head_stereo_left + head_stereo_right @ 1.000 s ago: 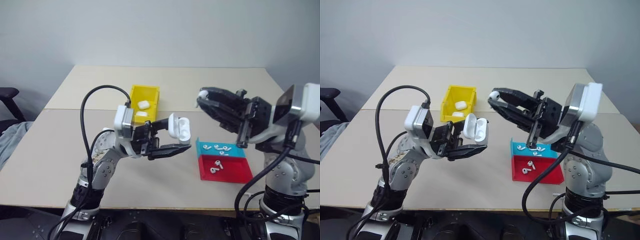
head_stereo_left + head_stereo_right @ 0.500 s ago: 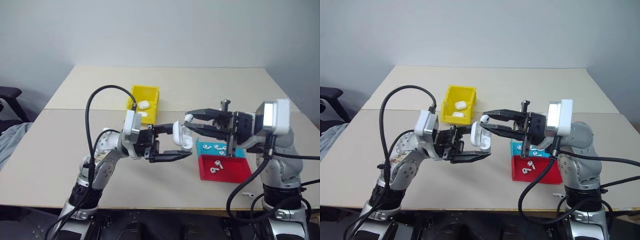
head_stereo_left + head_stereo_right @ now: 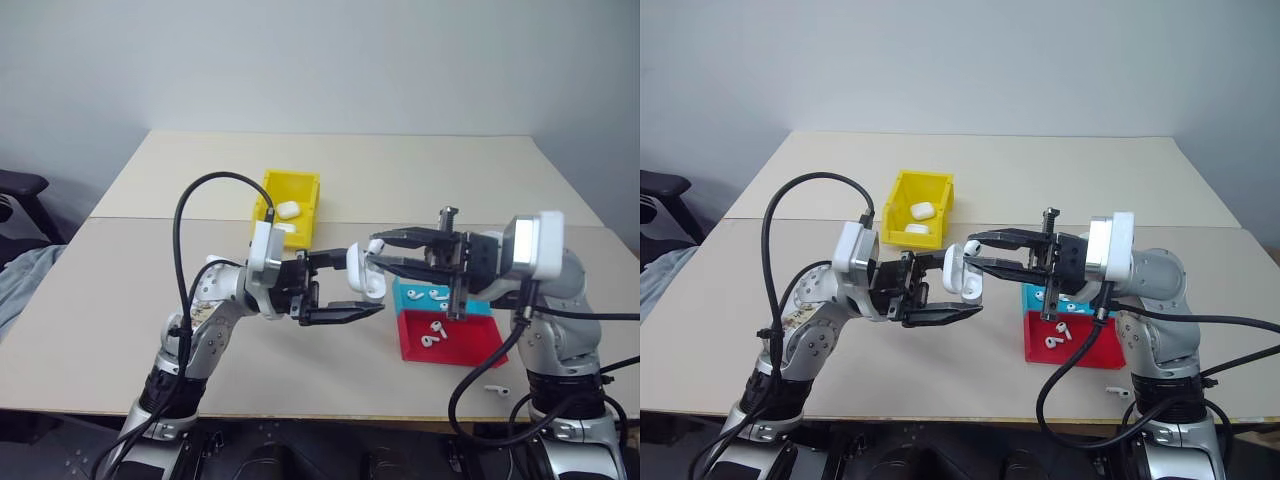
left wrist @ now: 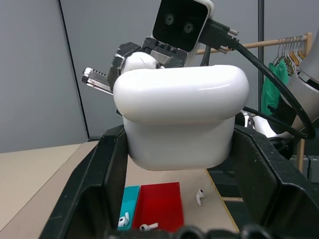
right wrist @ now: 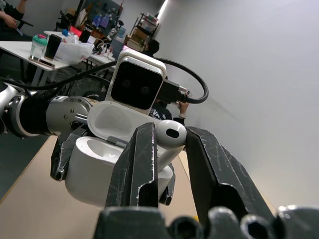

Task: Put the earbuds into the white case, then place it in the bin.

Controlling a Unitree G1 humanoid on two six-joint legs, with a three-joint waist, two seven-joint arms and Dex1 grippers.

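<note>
Gripping the open white case, left tool; right tool pinched on an earbud above it

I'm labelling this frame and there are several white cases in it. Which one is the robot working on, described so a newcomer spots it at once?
Start at the beige table, then look above its middle, where the two arms meet. The white case is gripped in the left end effector, lid flipped open. Unlike the closed cases lying in the yellow bin, it is held in the air, with the right end effector bringing an earbud to it.

Head stereo pair looks down over the table; both wrist cameras closely face the open case
</note>
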